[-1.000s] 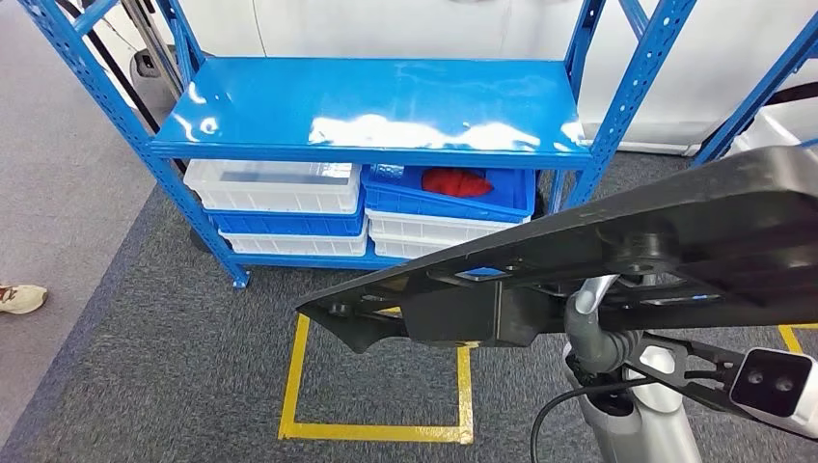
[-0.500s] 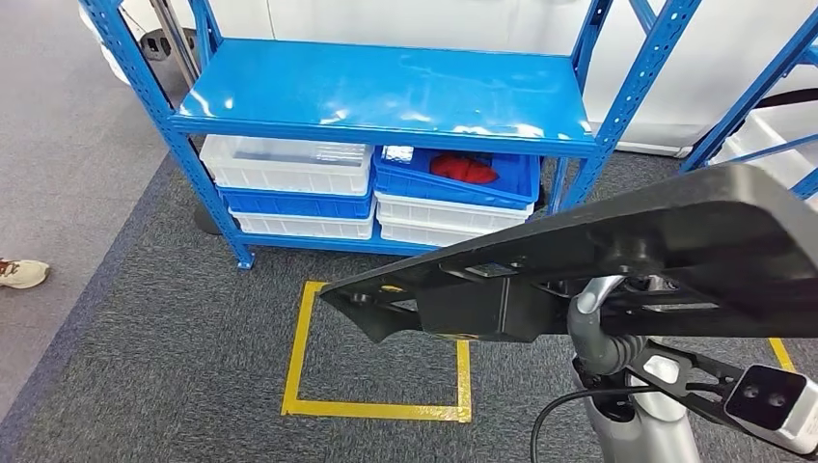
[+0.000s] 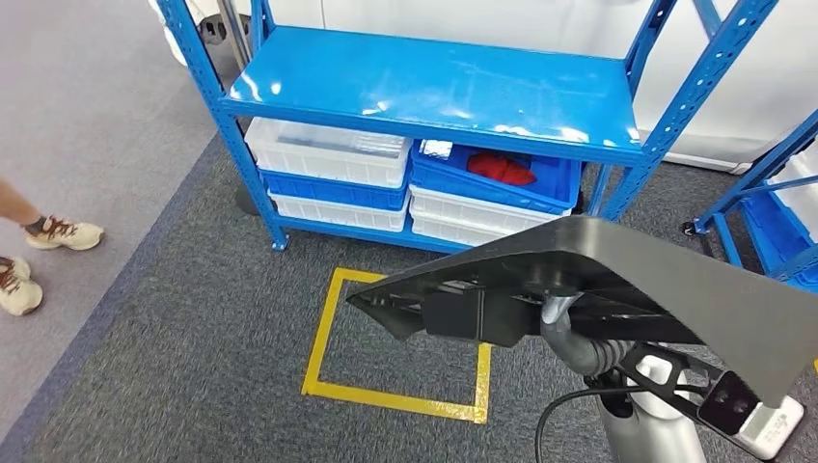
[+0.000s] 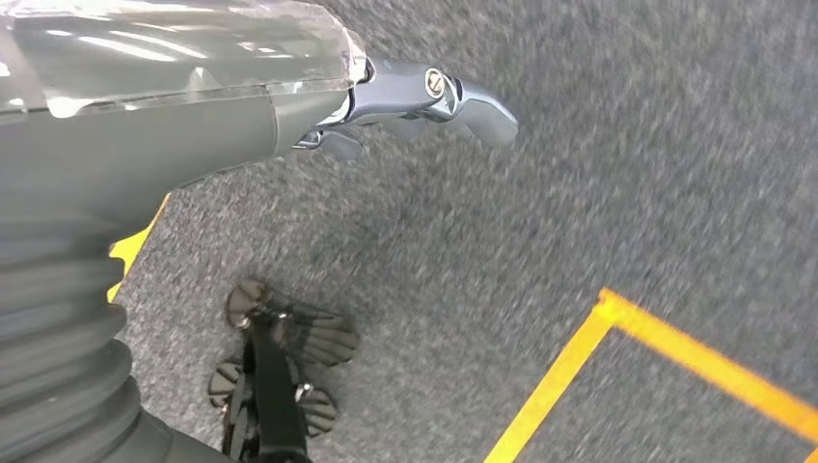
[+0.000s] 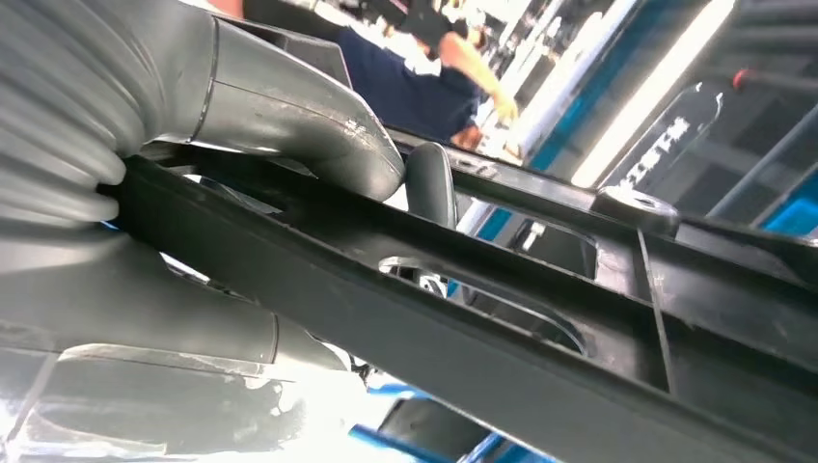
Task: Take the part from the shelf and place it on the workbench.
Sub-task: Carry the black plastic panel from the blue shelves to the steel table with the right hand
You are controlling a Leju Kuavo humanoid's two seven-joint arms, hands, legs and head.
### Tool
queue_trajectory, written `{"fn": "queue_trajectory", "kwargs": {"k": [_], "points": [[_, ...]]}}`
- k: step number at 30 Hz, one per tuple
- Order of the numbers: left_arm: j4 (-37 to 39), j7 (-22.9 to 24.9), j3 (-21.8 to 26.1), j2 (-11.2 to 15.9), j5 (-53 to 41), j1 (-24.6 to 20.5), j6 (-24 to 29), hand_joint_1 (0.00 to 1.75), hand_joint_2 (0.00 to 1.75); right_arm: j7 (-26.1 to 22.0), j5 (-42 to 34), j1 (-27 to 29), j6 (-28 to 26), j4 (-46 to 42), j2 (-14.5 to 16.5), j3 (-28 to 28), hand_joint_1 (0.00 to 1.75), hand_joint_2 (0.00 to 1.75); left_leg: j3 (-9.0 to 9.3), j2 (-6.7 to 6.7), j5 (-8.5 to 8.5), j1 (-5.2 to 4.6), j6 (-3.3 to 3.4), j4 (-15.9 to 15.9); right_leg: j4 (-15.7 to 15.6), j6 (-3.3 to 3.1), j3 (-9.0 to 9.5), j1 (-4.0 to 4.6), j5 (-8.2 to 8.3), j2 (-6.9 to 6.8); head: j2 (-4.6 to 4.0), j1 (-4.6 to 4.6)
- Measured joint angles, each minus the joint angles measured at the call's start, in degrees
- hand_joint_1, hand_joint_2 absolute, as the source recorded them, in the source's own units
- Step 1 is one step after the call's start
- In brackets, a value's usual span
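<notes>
A large flat black part (image 3: 617,280) stretches across the lower right of the head view, its narrow end pointing left over the carpet. My right hand (image 3: 564,333) holds it from beneath. In the right wrist view that hand (image 5: 241,106) grips the part (image 5: 482,318), with the thumb laid over its ribbed black frame. My left hand (image 4: 424,92) hangs above the grey carpet with its fingers apart and nothing in it. The blue shelf (image 3: 434,87) stands ahead with a bare top board.
Under the top board sit white bins (image 3: 328,154) and a blue bin (image 3: 502,174) with something red inside. A yellow tape square (image 3: 323,338) marks the carpet before the shelf. A person's feet (image 3: 63,231) stand at the left. Another blue rack (image 3: 772,183) stands at the right.
The whole view has shifted, so the camera moved: the shelf now lies further right and more of a person's feet shows at the left. The part's right end now dips lower.
</notes>
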Motion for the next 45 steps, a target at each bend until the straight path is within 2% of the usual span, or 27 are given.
{"fn": "queue_trajectory", "kwargs": {"k": [2,4,6,8,9,11,12,14,16,17,19,21,23,24,25,27,29,31,33,34,35,37,39,40,42,43,45], "points": [[0.0,0.1,0.1,0.4,0.2,-0.1,-0.3,0.00,1.75,0.2,1.5,-0.2,0.7,0.4,-0.7,0.8,1.75,1.75,-3.71,1.16,-2.94,0.46,-0.81,7.5,0.0,-0.01,0.00,-0.06,-0.03,-1.58,0.00,-0.01],[0.0,0.2,0.1,0.7,0.3,0.0,-0.4,0.00,1.75,0.4,2.2,-0.3,1.1,0.7,-1.4,1.6,1.75,1.75,-4.68,1.63,-2.44,0.94,-1.48,9.4,0.3,0.20,-0.03,-0.18,-0.18,-3.08,0.00,-0.01],[0.0,0.2,0.1,1.0,0.3,0.2,-0.4,0.00,1.75,0.4,2.3,-0.4,1.4,0.8,-1.9,2.0,1.75,1.75,-1.12,3.06,1.22,1.29,-1.93,2.5,0.8,0.70,-0.04,-0.39,-0.52,-4.38,0.00,-0.01],[0.0,0.3,0.1,1.3,0.3,0.0,-0.5,0.00,1.75,0.5,2.3,-0.5,1.5,0.8,-2.4,2.2,1.75,1.75,2.25,4.76,3.56,1.10,-1.50,-4.1,1.4,1.44,-0.06,-0.35,-0.93,-5.47,0.00,-0.01],[0.0,0.3,0.1,1.3,0.3,-0.1,-0.5,0.00,1.75,0.5,2.3,-0.7,1.5,0.9,-2.6,2.3,1.75,1.75,2.82,5.15,3.80,0.91,-1.03,-5.4,1.6,1.82,-0.05,-0.25,-1.05,-5.91,0.00,0.01],[0.0,0.3,0.2,1.5,0.2,0.0,-0.5,0.00,1.75,0.5,2.3,-0.8,1.5,0.9,-2.9,2.6,1.75,1.75,2.45,4.22,3.91,0.60,0.09,-5.4,1.6,2.53,0.04,-0.22,-1.02,-6.77,0.00,0.01],[0.0,0.3,0.2,1.5,0.2,0.1,-0.5,0.00,1.75,0.4,2.2,-0.9,1.5,0.9,-3.1,2.7,1.75,1.75,2.34,3.69,4.12,0.63,0.51,-5.5,1.8,2.94,0.06,-0.36,-1.18,-6.48,0.00,0.02],[0.0,0.4,0.2,1.6,0.1,0.2,-0.4,0.00,1.75,0.2,1.9,-0.9,1.4,0.9,-3.6,2.8,1.75,1.75,2.12,2.70,4.67,0.77,1.37,-5.7,4.3,3.45,-0.95,-0.67,-3.39,-4.00,0.00,0.01],[0.0,0.6,0.2,1.6,0.1,-0.1,-0.2,0.00,1.75,0.0,1.3,-0.9,1.2,0.9,-3.9,2.8,1.75,1.75,1.70,1.72,5.11,0.69,1.97,-5.7,11.4,3.48,-4.00,-0.70,-7.76,-1.18,0.00,0.02],[0.0,0.7,0.2,1.6,0.1,-0.1,-0.1,0.00,1.75,-0.1,0.9,-0.8,1.0,0.9,-4.0,2.8,1.75,1.75,1.45,1.11,5.28,0.53,2.13,-5.7,15.4,3.39,-5.74,-0.65,-9.55,-0.71,0.00,0.02],[0.0,0.9,0.2,1.6,0.1,-0.1,0.1,0.00,1.75,-0.1,0.6,-0.9,0.6,0.9,-4.1,2.8,1.75,1.75,1.10,-0.35,5.53,0.21,2.22,-5.6,18.7,3.08,-6.99,-0.56,-10.01,-0.42,0.00,0.02],[0.0,1.0,0.2,1.6,0.1,0.0,0.2,0.00,1.75,-0.1,0.7,-1.2,0.3,0.8,-4.1,2.9,1.75,1.75,0.97,-1.96,5.71,0.02,2.10,-5.4,13.2,2.39,-3.97,-0.44,-6.51,0.43,0.00,0.02],[0.0,1.1,0.2,1.5,0.1,-0.2,0.3,0.00,1.75,0.1,1.0,-2.0,-0.1,0.6,-4.1,3.2,1.75,1.75,0.63,-3.41,5.92,-0.07,1.76,-5.0,5.6,1.67,-0.20,-0.33,-3.60,3.09,0.00,0.02],[0.0,1.1,0.2,1.5,0.1,-0.3,0.3,0.00,1.75,0.4,1.1,-2.5,-0.4,0.4,-4.1,3.4,1.75,1.75,0.32,-4.03,6.08,0.01,1.47,-4.9,3.5,1.54,0.71,-0.24,-3.06,3.94,0.00,0.02],[0.1,1.1,0.2,1.5,0.2,-0.3,0.3,0.00,1.75,0.7,1.1,-3.1,-0.6,0.2,-4.1,3.8,1.75,1.75,-0.02,-4.65,6.28,0.16,1.08,-4.9,2.8,1.51,0.91,-0.14,-3.07,4.24,0.00,0.02],[0.1,1.2,0.2,1.6,0.4,-0.1,0.3,0.00,1.75,1.3,1.0,-4.1,-0.9,0.0,-4.1,4.5,1.75,1.75,-0.50,-5.54,6.65,0.43,0.32,-5.0,2.3,1.33,0.91,-0.14,-2.68,2.81,0.00,0.02],[0.1,1.2,0.2,1.5,0.5,0.1,0.4,0.00,1.75,1.7,0.9,-4.8,-1.1,-0.1,-4.0,5.0,1.75,1.75,-1.44,-3.48,5.49,0.25,-0.18,-3.4,1.6,0.76,1.13,-0.42,-2.17,1.28,0.00,0.01],[0.2,1.2,0.2,1.4,0.7,-0.1,0.9,0.00,1.75,2.2,0.6,-5.6,-1.3,-0.1,-3.9,5.8,1.75,1.75,-4.25,0.00,1.87,0.23,-0.69,2.9,1.2,0.40,1.15,-0.41,-1.95,-0.45,0.00,-0.02],[0.2,1.2,0.5,1.2,1.2,-0.3,2.0,0.00,1.75,3.1,0.3,-6.3,-1.4,-0.1,-3.7,7.2,1.75,1.75,-7.29,1.38,-1.22,0.57,-1.30,10.0,1.3,0.35,0.99,-0.25,-1.97,-2.27,0.00,-0.03],[0.3,1.1,0.7,1.1,1.4,-0.3,2.5,0.00,1.75,3.7,0.1,-6.7,-1.6,-0.1,-3.5,8.0,1.75,1.75,-7.59,1.62,-1.38,0.73,-1.53,11.2,1.4,0.37,0.93,-0.23,-2.01,-3.14,0.00,-0.03],[0.3,0.9,0.9,0.9,1.6,-0.3,3.2,0.00,1.75,4.2,0.0,-6.9,-1.8,-0.1,-3.2,8.8,1.75,1.75,-6.67,1.90,-0.52,0.86,-1.69,10.1,1.5,0.45,0.90,-0.23,-2.06,-3.95,0.00,-0.03],[0.3,0.5,1.2,0.7,1.7,-0.2,4.4,0.00,1.75,5.4,-0.2,-7.7,-2.5,-0.3,-2.7,10.7,1.75,1.75,-2.08,3.85,2.53,0.93,-1.63,2.2,1.8,0.77,0.95,-0.19,-2.30,-5.43,0.00,-0.03],[0.4,0.2,1.2,0.6,1.6,-0.3,4.9,0.00,1.75,6.6,-0.5,-8.7,-3.7,-0.8,-2.4,12.3,1.75,1.75,1.23,5.89,4.30,0.62,-0.77,-3.8,2.0,1.29,1.00,0.08,-2.54,-6.68,0.00,-0.02],[0.4,0.3,1.2,0.7,1.5,-0.3,4.8,0.00,1.75,7.0,-0.7,-9.1,-4.3,-1.0,-2.3,12.9,1.75,1.75,1.55,6.22,4.39,0.42,-0.22,-4.7,2.1,1.60,1.05,0.22,-2.58,-7.24,0.00,-0.02],[0.4,0.7,1.2,0.9,1.4,0.0,4.3,0.00,1.75,7.3,-1.0,-9.5,-5.3,-1.4,-2.3,13.7,1.75,1.75,1.27,4.90,4.66,0.30,0.69,-4.7,2.0,2.28,1.22,0.30,-2.59,-8.30,0.00,-0.02],[0.4,0.9,1.2,1.0,1.4,0.2,4.1,0.00,1.75,7.3,-1.0,-9.5,-5.6,-1.6,-2.4,13.9,1.75,1.75,1.26,4.26,4.84,0.39,1.04,-4.9,2.1,2.63,1.27,0.18,-2.89,-7.90,0.00,-0.02],[0.4,1.1,1.2,1.2,1.3,0.3,3.7,0.00,1.75,7.2,-0.9,-9.3,-5.9,-2.0,-2.4,14.2,1.75,1.75,1.28,3.03,5.30,0.66,1.74,-5.4,5.3,3.06,-0.02,-0.11,-5.32,-4.66,0.00,-0.01]]}}
